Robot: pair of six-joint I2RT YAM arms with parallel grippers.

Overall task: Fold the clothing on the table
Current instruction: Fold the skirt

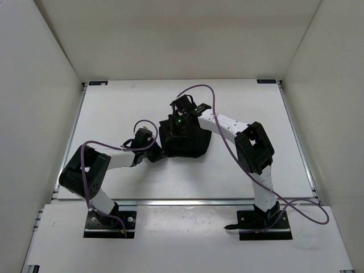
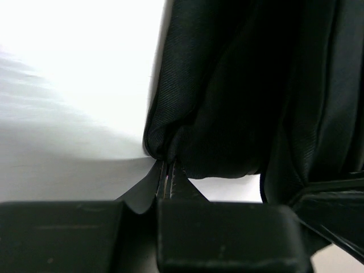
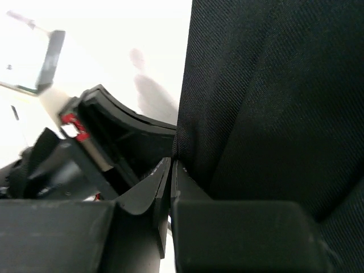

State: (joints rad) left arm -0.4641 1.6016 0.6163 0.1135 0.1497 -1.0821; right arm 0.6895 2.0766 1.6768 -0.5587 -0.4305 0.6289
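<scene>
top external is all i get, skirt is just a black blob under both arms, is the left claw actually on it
Observer: Yes. In the left wrist view the left claw is shut, its tips pinching a rounded edge of the skirt.
Operator: and the right one
Observer: The right claw is shut too, nipping a fold of the cloth right at its tips.
Operator: whats either side of the left pinch
Observer: Bare white table lies to the left of it; the cloth runs off to the right in long folds.
</scene>
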